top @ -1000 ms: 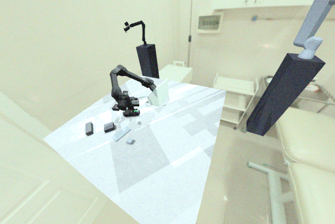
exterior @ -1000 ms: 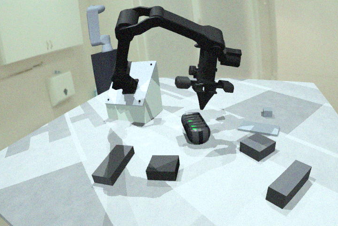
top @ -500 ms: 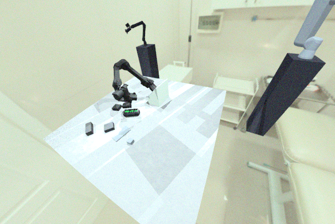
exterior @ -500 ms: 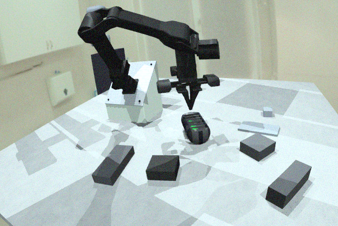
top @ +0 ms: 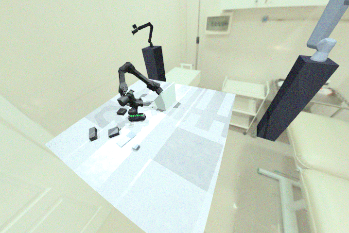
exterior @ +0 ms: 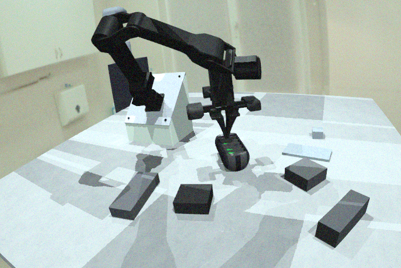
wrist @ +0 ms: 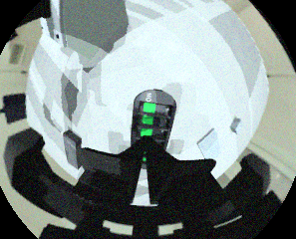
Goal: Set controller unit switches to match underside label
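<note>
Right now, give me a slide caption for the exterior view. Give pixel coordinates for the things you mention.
Closed end effector (exterior: 227,136) (wrist: 146,138) poised at the switch-topped controller unit (top: 136,118) (exterior: 232,154) (wrist: 154,96), dark blocks (exterior: 192,199) nearby.

Green patches on dark grey controller unit (top: 136,119) (exterior: 238,159) (wrist: 136,117)

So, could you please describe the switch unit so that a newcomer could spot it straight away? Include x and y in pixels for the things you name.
Find the pale slanted stand (top: 169,98) (exterior: 181,104) that carries the arm. On the table before it, right under the tool's closed tip (exterior: 227,135), sits a dark rounded unit (top: 136,118) (exterior: 240,160) (wrist: 157,97). Unlike the plain dark blocks nearby, it shows bright green patches on top.
</note>
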`<state>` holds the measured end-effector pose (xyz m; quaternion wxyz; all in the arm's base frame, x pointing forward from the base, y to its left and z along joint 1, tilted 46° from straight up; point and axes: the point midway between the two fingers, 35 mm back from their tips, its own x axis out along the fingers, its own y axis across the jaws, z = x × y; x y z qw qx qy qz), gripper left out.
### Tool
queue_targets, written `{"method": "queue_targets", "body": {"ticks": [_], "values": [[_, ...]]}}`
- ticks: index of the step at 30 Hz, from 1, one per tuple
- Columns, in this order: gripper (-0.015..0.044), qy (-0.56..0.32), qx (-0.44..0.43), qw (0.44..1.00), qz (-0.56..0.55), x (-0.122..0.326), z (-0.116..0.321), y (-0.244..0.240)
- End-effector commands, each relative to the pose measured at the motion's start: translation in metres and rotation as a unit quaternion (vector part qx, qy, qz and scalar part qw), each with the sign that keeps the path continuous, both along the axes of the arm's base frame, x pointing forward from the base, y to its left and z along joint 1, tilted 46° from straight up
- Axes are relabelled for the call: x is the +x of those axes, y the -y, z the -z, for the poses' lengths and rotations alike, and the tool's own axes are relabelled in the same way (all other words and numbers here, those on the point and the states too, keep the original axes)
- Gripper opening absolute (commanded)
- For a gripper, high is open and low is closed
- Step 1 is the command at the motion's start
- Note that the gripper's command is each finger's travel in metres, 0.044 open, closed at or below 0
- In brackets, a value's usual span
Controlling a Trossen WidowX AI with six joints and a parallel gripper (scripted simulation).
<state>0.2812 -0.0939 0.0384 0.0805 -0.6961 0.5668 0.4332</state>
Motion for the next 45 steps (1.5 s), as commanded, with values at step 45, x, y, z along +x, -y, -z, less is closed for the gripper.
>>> {"method": "queue_targets", "body": {"ticks": [45], "values": [[0.0,-0.003,0.0,1.0,0.0,0.026,-0.017,-0.009]]}}
